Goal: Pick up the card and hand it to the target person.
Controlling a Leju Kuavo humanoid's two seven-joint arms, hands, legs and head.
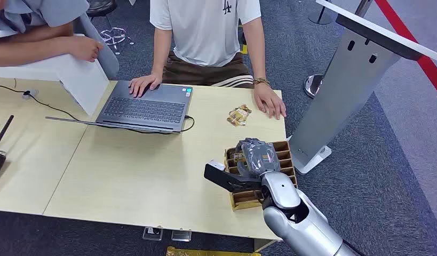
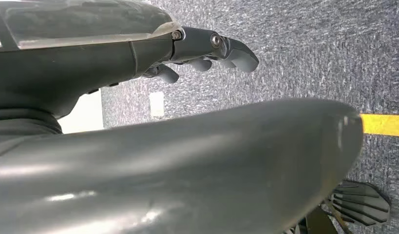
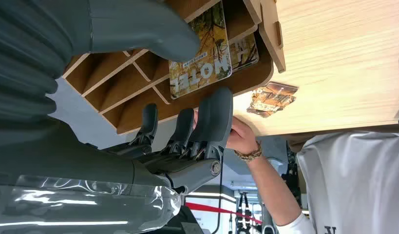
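Two cards stand in the rack (image 1: 287, 160); we judge each thin, stiff, slick, best pinched by its exposed edge. Right hand (image 1: 254, 158) hovers spread, empty.

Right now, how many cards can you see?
4, maybe more hidden. One stands in the wooden rack by the right hand: card. Another stands behind it. At least two more lie overlapping on the table near a person's hand.
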